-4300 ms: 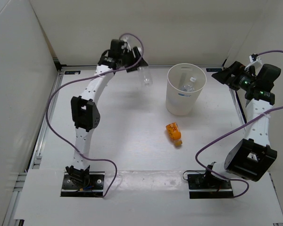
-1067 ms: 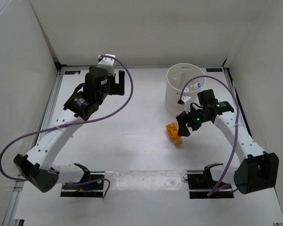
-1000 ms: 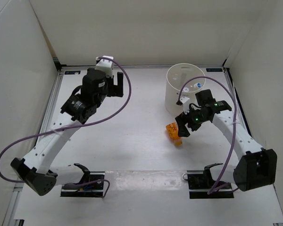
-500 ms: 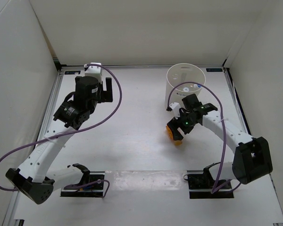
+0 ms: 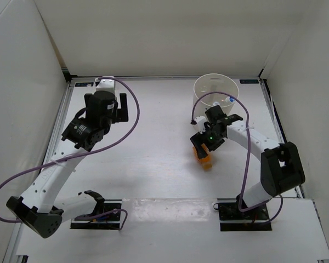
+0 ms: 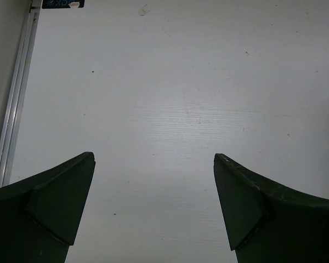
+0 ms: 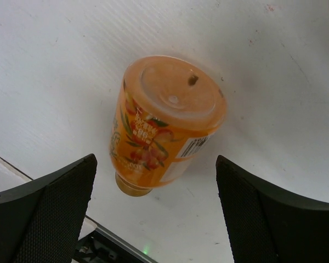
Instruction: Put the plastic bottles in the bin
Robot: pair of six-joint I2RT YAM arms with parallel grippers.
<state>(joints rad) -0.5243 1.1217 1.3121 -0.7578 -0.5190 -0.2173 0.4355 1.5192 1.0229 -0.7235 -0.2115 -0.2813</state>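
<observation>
Right end effector (image 7: 154,159) is held with its fingers spread wide, poised above the orange bottle (image 7: 164,120), which lies on its side on the table (image 7: 55,66), near the bin (image 5: 216,76). As small, smooth, light plastic, it is judged liable to roll or slip, so a hold across the labelled mid-body is advised. The left end effector (image 6: 153,164) is also spread and holds nothing.

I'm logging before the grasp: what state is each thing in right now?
orange bottle: lying on its side on the table, not gripped.
bin: upright, open at the top.
right gripper: open, one finger on either side of the orange bottle.
left gripper: open, empty.
</observation>
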